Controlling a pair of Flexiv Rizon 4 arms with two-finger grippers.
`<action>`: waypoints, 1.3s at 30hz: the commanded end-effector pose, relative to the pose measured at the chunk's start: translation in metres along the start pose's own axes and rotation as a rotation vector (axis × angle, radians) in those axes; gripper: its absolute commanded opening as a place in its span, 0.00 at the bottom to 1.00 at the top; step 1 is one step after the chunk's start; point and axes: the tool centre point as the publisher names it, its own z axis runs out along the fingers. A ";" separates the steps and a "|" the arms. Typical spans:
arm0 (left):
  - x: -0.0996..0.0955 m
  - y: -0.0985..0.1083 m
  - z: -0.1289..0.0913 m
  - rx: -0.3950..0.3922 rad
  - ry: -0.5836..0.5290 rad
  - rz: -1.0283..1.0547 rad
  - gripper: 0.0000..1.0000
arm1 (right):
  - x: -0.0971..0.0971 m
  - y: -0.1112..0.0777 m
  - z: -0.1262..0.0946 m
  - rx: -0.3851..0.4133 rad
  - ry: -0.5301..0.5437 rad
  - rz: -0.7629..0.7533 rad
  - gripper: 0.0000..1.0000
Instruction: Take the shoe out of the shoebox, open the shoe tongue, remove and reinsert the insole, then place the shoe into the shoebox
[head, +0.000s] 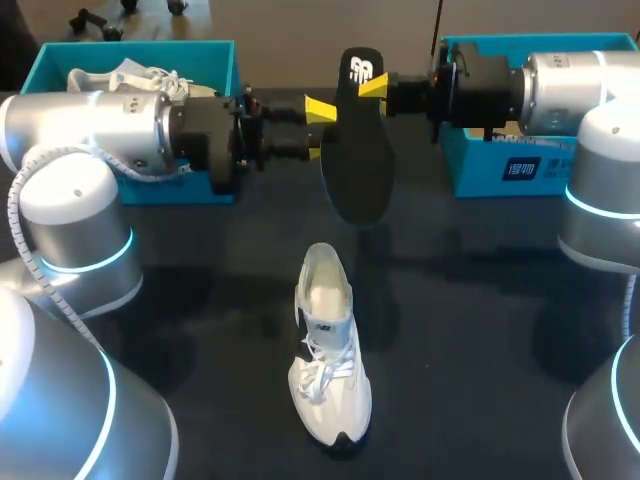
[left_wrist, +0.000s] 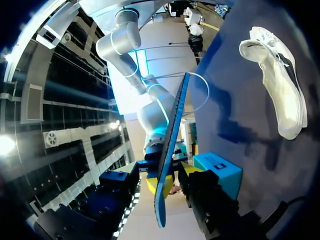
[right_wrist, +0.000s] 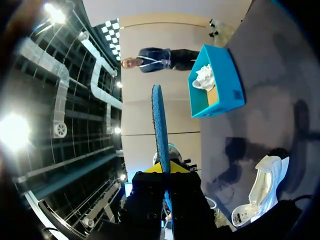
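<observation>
Insole (head: 357, 150) between left claw (head: 318, 128) and right claw (head: 372, 86), shoe (head: 328, 350) on table (head: 480, 300) before it, left shoebox (head: 215, 60) and right shoebox (head: 480, 170) behind

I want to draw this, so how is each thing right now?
Black foam insole: out of the shoe, held up over the table.
White lace-up sneaker: upright on the table, mouth open.
Right gripper: shut on the insole.
Left gripper: at the insole's edge, grip unclear.
Teal cardboard shoebox on the left: open, second white shoe inside.
Teal shoebox on the right: open, inside hidden.
</observation>
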 end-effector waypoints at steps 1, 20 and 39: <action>0.002 0.000 0.010 0.000 0.007 0.006 0.48 | -0.001 0.000 0.002 -0.001 -0.001 0.000 0.00; 0.000 0.001 0.026 -0.012 0.014 0.027 0.19 | -0.001 0.000 0.002 -0.001 -0.001 0.000 0.00; 0.004 0.003 0.026 -0.021 0.021 0.043 0.00 | -0.001 -0.003 0.002 -0.003 0.011 0.003 0.00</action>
